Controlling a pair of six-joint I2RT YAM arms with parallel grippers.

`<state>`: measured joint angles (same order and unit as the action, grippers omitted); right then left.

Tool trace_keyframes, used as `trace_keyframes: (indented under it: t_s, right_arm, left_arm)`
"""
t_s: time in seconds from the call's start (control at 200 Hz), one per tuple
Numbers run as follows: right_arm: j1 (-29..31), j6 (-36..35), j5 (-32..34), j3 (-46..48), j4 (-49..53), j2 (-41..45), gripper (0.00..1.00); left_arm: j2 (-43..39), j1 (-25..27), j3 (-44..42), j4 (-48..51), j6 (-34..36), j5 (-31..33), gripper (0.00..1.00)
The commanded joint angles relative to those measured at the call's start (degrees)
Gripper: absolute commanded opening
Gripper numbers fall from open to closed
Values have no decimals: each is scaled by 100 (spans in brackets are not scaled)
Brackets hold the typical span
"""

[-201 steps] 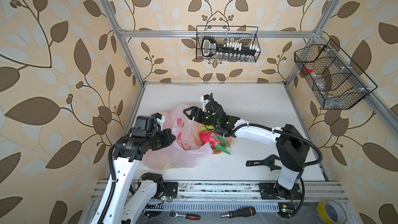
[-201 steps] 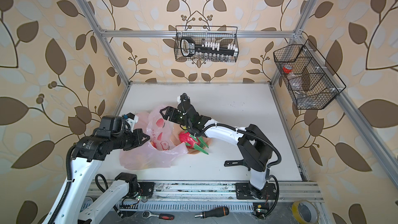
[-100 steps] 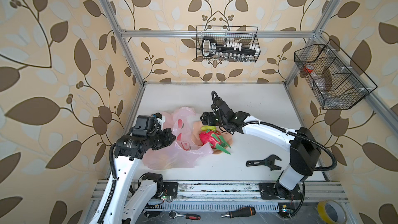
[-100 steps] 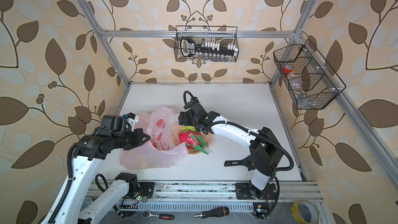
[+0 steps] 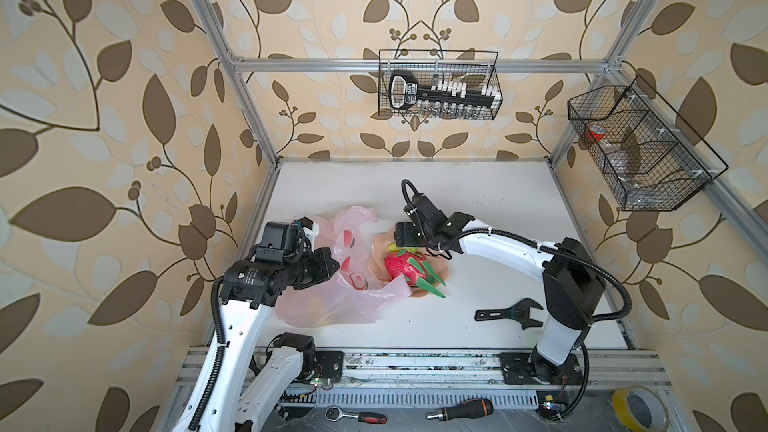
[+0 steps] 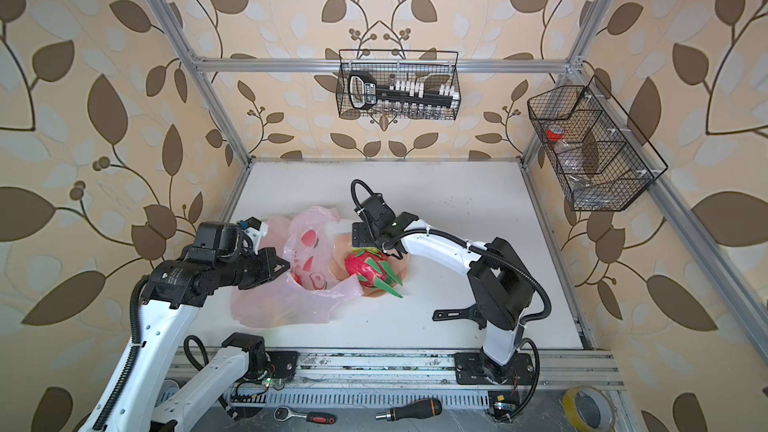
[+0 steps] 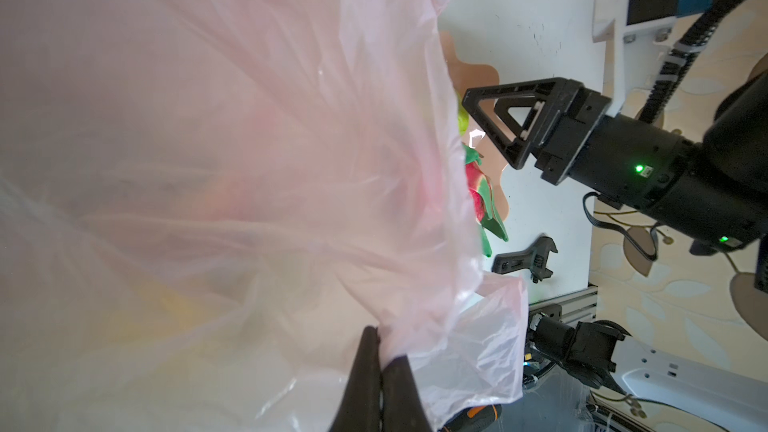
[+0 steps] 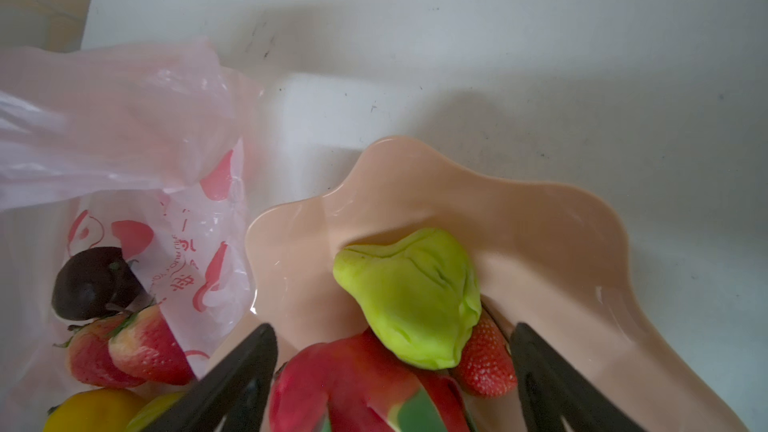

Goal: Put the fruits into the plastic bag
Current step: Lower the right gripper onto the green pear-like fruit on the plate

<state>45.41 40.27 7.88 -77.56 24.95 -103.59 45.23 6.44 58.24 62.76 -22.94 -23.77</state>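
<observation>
On the white table (image 5: 498,209), the right claw (image 8: 392,328) gaped empty over the pear (image 8: 411,297). At its nine o'clock, the left claw (image 7: 382,367) pinched the bag (image 5: 332,309).

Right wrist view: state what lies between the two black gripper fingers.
In the right wrist view, between the fingers of the open right gripper: a pink-red dragon fruit, a green pear and a red strawberry, in the peach-pink scalloped bowl.

Robot lab cell: aluminium frame (image 5: 415,65), wallpaper panels (image 5: 104,118), screwdriver (image 5: 459,409).
</observation>
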Motion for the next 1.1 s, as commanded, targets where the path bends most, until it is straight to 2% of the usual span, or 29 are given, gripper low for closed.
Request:
trace_keyframes:
  t_s: [0.0,0.635,1.095]
  right_arm:
    - [-32,-132,-41,-280,230,-252,88]
    - [-23,-218,38,-559,614,-959,87]
    - [-35,-210,47,-559,619,-1157,77]
  left_arm:
    - [-15,41,89,17,26,-58,0]
    - [-41,37,135,17,2,-75,0]
    - [-10,36,144,1,-9,-67,0]
